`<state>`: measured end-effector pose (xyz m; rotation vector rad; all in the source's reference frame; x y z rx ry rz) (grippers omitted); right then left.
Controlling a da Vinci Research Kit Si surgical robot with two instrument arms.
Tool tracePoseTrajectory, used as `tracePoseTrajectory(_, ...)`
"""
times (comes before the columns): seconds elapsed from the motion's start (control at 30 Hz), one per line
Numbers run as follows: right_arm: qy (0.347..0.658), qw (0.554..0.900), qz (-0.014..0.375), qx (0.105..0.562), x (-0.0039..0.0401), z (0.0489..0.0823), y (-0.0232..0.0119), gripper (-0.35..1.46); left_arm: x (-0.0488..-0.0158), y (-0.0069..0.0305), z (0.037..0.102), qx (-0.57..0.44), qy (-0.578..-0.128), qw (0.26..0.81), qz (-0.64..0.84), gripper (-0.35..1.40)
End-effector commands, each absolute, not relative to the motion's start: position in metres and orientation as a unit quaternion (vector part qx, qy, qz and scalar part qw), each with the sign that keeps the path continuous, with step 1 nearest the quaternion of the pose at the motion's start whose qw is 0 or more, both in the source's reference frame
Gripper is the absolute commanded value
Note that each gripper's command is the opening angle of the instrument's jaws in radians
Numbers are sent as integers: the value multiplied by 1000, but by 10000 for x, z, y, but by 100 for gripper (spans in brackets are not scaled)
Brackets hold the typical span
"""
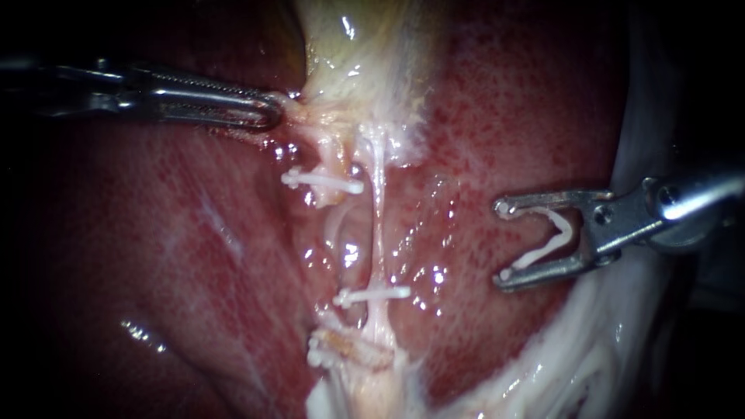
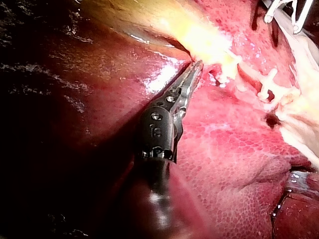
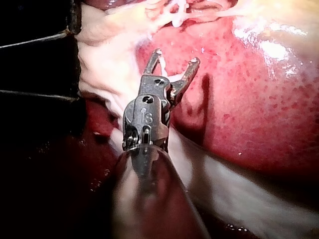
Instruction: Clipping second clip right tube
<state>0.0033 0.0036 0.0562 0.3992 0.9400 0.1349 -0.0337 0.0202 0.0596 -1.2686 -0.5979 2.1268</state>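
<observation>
My right tool (image 1: 502, 242) sits at the right of the frame. Its jaws are spread wide and hold an open white clip (image 1: 552, 237) between them, well apart from the right tube (image 1: 379, 209). That thin pale tube runs down the centre and is crossed low down by a closed clip (image 1: 372, 295). Just left of it, the left tube (image 1: 332, 159) carries an upper clip (image 1: 322, 180). At upper left, my left tool (image 1: 273, 115) appears clamped on the gallbladder (image 1: 365, 54) at its lower edge. Only wet liver (image 1: 497, 116) lies between the loaded jaws and the tube, and white fatty tissue (image 1: 597, 349) borders the lower right.
</observation>
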Motion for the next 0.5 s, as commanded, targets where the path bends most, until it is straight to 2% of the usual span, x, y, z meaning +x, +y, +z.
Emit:
tracePoseTrajectory(0.03,450,870,65,191,33,562,36,50,-335,204,593,-476,-225,293,798,-35)
tracePoseTrajectory(0.23,450,870,64,192,34,561,36,50,-309,227,544,-486,-218,299,791,-35)
tracePoseTrajectory(0.4,470,855,62,211,45,556,38,50,-295,231,520,-495,-208,299,789,-35)
tracePoseTrajectory(0.5,477,842,85,237,59,555,38,50,-297,229,521,-495,-207,299,789,-35)
